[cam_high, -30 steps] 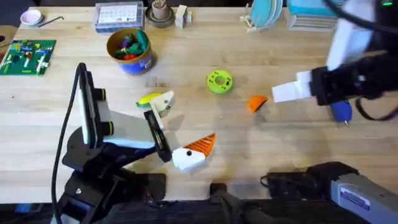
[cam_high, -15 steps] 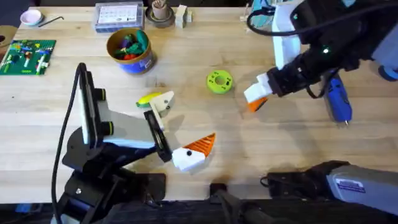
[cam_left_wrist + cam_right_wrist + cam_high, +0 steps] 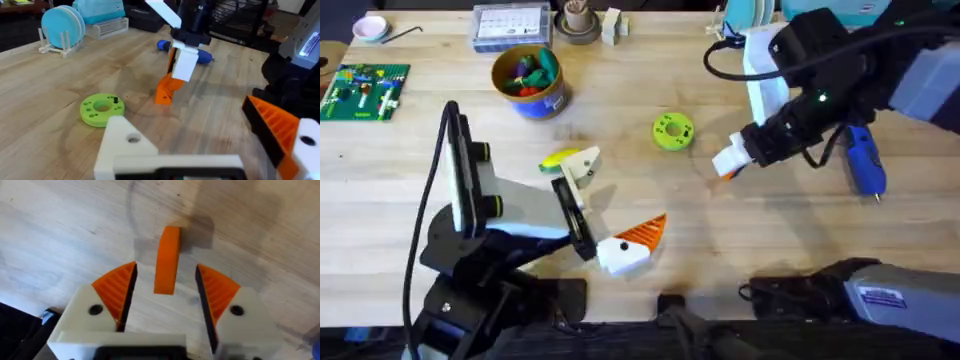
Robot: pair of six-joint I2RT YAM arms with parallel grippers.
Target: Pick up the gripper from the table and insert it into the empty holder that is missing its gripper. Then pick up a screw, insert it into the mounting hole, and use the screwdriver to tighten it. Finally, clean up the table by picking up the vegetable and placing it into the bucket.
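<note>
Pale plank table under it all, and right of centre lies the gripper, a small orange ribbed wedge on the wood, with the right gripper poised directly over it, jaws spread, one orange pad either side and neither touching. From the left wrist camera you see the same meeting: the wedge sits on the boards with the white finger of the right gripper at its far upper edge. Overhead, only a sliver of orange peeks out beneath the white fingertips of the right gripper. Just to the right of that arm lies the screwdriver, bright blue, flat on the table with its thin bit pointing near. Left of the wedge sits a green round disc with holes. Further left, the left gripper rests low, jaws wide apart: the near finger carries its orange pad, while the far one is the holder, a bare white pointed block. Touching the holder's left side is the vegetable, yellow with a green end. Beyond it, toward the far left, stands the bucket, blue outside, yellow within, holding coloured toy vegetables.
</note>
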